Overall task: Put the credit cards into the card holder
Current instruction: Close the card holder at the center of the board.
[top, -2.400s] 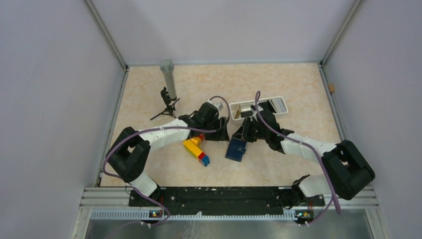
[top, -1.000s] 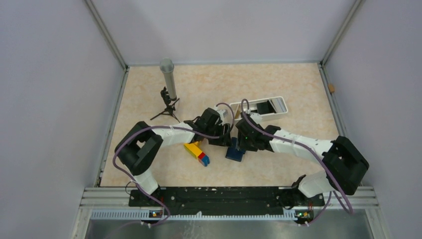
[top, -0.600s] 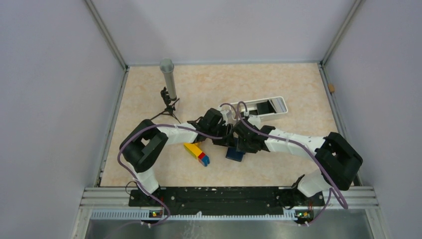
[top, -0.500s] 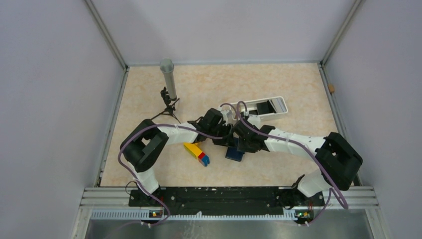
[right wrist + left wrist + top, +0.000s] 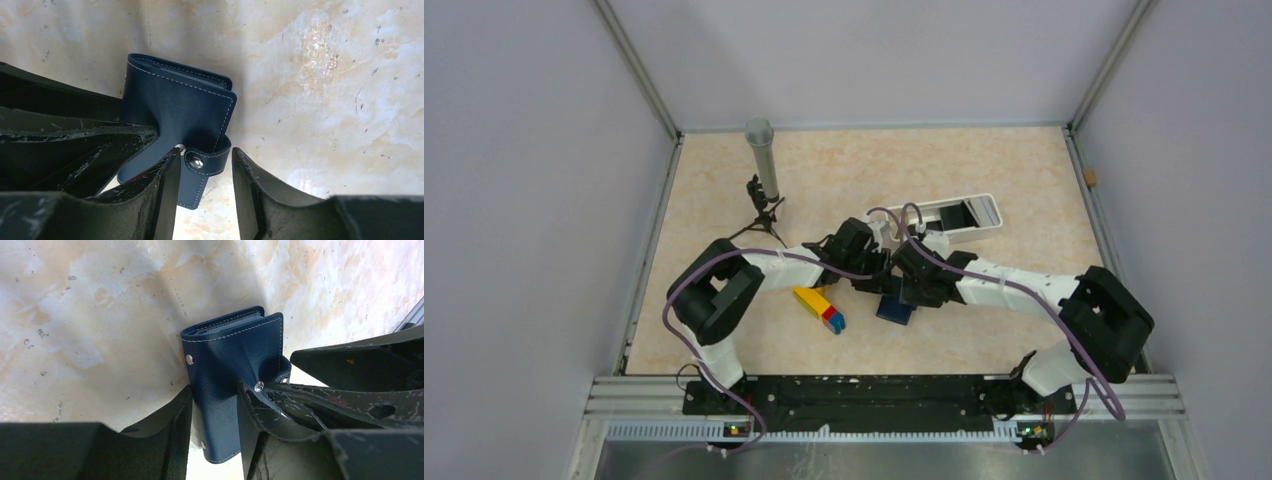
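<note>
The navy card holder (image 5: pixel 894 310) lies on the table, mostly under both grippers. In the left wrist view its cover (image 5: pixel 227 355) stands between my left gripper's (image 5: pixel 215 387) narrowly set fingers, one at its left edge, the other over its middle. My left gripper (image 5: pixel 879 278) comes in from the left. My right gripper (image 5: pixel 907 290) is slightly open around the snap strap (image 5: pixel 205 160), its left fingertip touching a stud, with a gap on the right. The card holder (image 5: pixel 175 105) is folded shut. No yellow or grey card shows clearly; a dark flat thing (image 5: pixel 961 212) lies in the tray.
A white oblong tray (image 5: pixel 984 203) stands just behind the grippers. Joined yellow, red and blue toy bricks (image 5: pixel 819 303) lie left of the card holder. A grey cylinder on a small black tripod (image 5: pixel 762 160) stands at the back left. Walls enclose the table.
Since 2.4 s ago my right gripper has swung down over the card holder, and my left gripper has closed in from the left. Little has moved in the last half second.
</note>
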